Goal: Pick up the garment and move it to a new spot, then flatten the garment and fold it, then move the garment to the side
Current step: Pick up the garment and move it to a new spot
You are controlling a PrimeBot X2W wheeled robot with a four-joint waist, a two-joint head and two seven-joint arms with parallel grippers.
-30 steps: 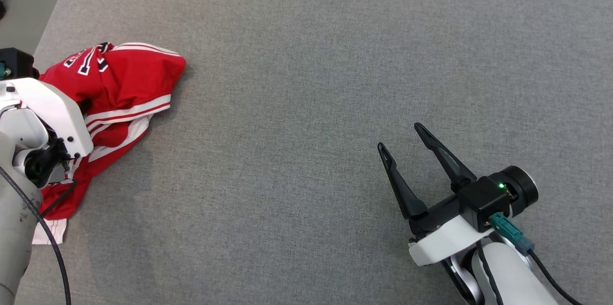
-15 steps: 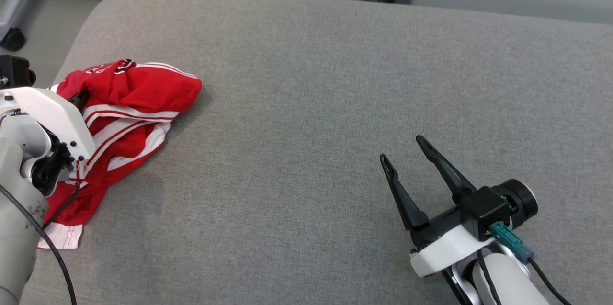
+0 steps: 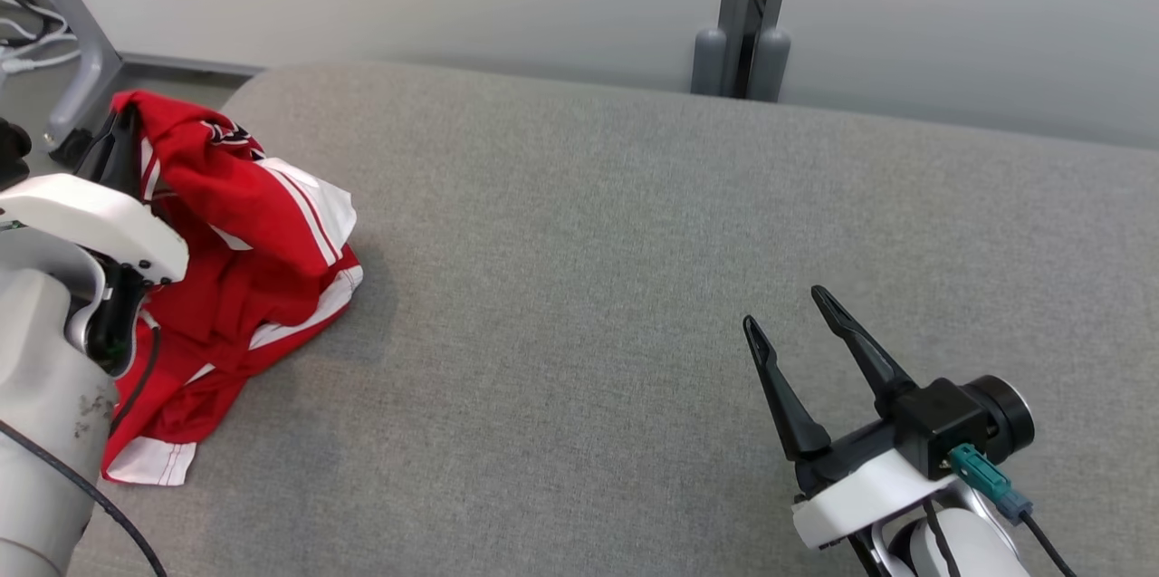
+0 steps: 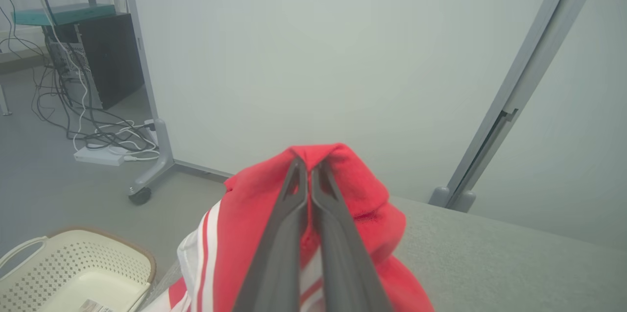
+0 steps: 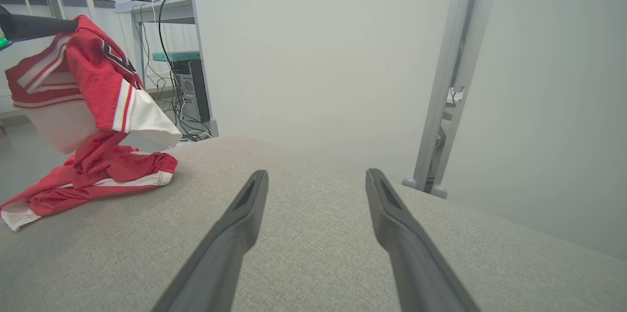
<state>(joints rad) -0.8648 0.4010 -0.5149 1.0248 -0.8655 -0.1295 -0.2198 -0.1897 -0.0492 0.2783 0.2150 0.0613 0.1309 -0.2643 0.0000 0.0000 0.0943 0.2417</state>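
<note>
left wrist view | left gripper (image 4: 308, 163) clamped on red garment (image 4: 365, 194) | right gripper (image 3: 785, 309) spread, empty

Broad padded surface (image 3: 634, 224) of grey woven fabric, flat on top, rounded off along the twelve o'clock edge and at the eleven o'clock corner in the head view. At nine o'clock, lying directly on it near the edge, the lower folds of a crumpled red cloth garment (image 3: 244, 305) with white stripes, a white-hemmed corner trailing toward seven o'clock, upper part raised clear of the fabric. Soft shadow on the grey weave at the heap's three o'clock side.
</note>
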